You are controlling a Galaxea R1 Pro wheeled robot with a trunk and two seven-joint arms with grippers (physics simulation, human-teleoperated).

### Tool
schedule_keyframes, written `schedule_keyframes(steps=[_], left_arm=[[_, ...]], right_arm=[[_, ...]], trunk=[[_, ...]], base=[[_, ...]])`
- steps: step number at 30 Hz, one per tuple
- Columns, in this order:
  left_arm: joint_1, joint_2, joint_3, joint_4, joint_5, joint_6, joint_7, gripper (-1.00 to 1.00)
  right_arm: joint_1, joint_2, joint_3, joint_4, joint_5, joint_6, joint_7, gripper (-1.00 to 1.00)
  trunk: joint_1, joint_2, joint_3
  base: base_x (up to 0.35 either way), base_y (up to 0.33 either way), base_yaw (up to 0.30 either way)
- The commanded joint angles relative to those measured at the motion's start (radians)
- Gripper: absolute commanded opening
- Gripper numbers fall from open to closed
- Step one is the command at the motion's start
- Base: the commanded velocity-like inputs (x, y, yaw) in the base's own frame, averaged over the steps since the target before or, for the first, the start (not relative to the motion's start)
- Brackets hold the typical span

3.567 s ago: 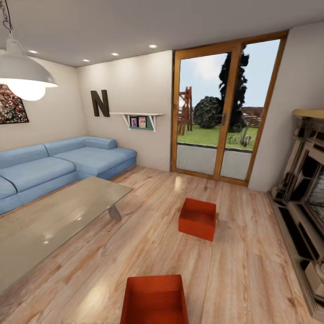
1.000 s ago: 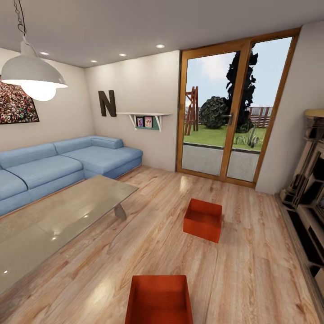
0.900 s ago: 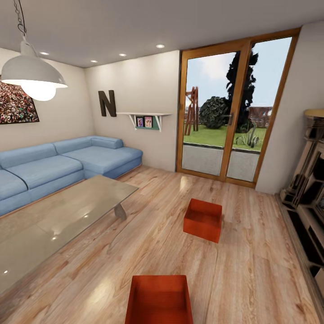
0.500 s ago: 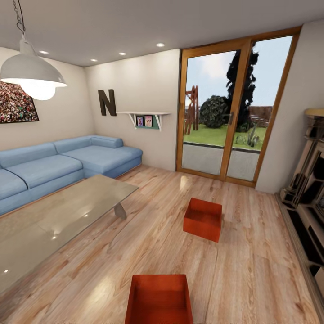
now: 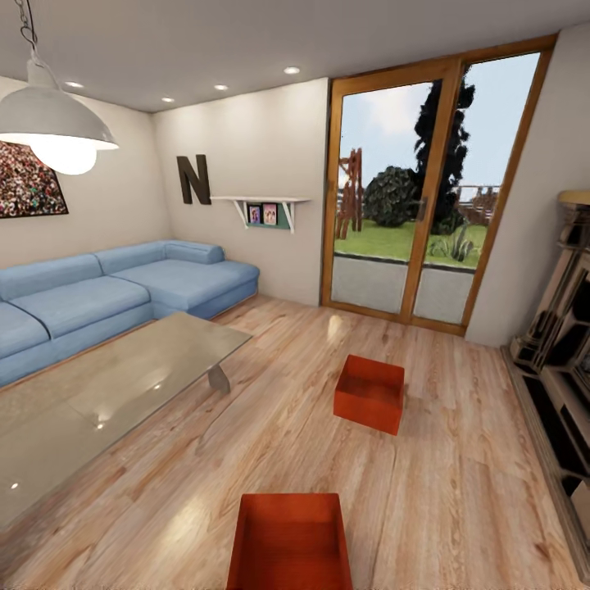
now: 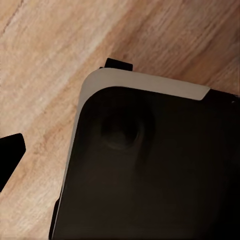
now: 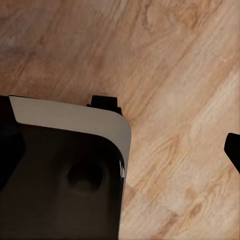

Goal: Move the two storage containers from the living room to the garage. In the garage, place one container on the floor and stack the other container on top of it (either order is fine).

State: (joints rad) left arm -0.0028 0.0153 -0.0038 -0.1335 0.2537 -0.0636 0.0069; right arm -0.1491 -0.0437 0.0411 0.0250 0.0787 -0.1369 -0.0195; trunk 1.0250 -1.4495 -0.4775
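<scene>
Two storage containers in the living room, both upright on the light wood plank floor [image 5: 459,492] and well apart from each other. Alike in look: red-orange, rectangular, open-topped, with plain straight walls and nothing visible inside. Near container [image 5: 288,541] at the bottom edge of the head view, cut off by the frame; far container [image 5: 370,393] farther out on the floor, turned at a slight angle, between the glass coffee table [image 5: 106,393] and the dark fireplace [image 5: 565,328], short of the glass doors [image 5: 418,197].

Counted around the room: one blue corner sofa [image 5: 98,287] along the beige walls, one glass-topped table just in front of it, one white pendant lamp [image 5: 49,123], four recessed ceiling lights, one dark letter N [image 5: 194,179] on the wall, one white shelf [image 5: 260,205] holding two small framed pictures, one speckled wall picture [image 5: 24,180] behind the lamp, and two wood-framed door panels opening onto grass and trees.

Seen from each wrist camera: plank floor and a dark rounded housing with a pale rim [image 6: 150,165] [image 7: 60,175]. Of the left gripper [image 6: 9,156], just one dark tip at the frame's edge; of the right gripper [image 7: 233,148], likewise one dark tip. Impossible to tell from either whether the fingers are spread wide or drawn together; nothing seen between them.
</scene>
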Motion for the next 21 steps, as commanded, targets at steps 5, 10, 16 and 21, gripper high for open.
schedule_keyframes(steps=[5,10,16,21], left_arm=[[0.0,0.002,-0.001,0.0,0.003,-0.002,0.001,1.0],[0.0,0.003,-0.001,0.0,0.002,-0.002,0.001,1.0],[0.0,0.002,-0.001,0.0,0.002,-0.002,0.001,1.0],[0.0,0.003,-0.002,0.0,0.002,-0.002,0.001,1.0]], right_arm=[[-0.001,0.001,0.002,0.003,0.009,-0.005,-0.004,1.0],[-0.001,0.002,0.001,0.003,0.007,-0.004,-0.003,1.0],[-0.001,0.002,0.002,0.003,0.006,-0.003,-0.002,1.0],[-0.001,0.001,0.002,0.003,0.007,-0.004,-0.002,1.0]], trunk=[[0.0,-0.001,-0.009],[0.0,-0.001,-0.017],[0.0,-0.001,-0.026],[0.0,-0.001,-0.034]], base=[[0.0,0.0,0.0],[0.0,0.0,0.0],[0.0,0.0,0.0],[0.0,0.0,0.0]])
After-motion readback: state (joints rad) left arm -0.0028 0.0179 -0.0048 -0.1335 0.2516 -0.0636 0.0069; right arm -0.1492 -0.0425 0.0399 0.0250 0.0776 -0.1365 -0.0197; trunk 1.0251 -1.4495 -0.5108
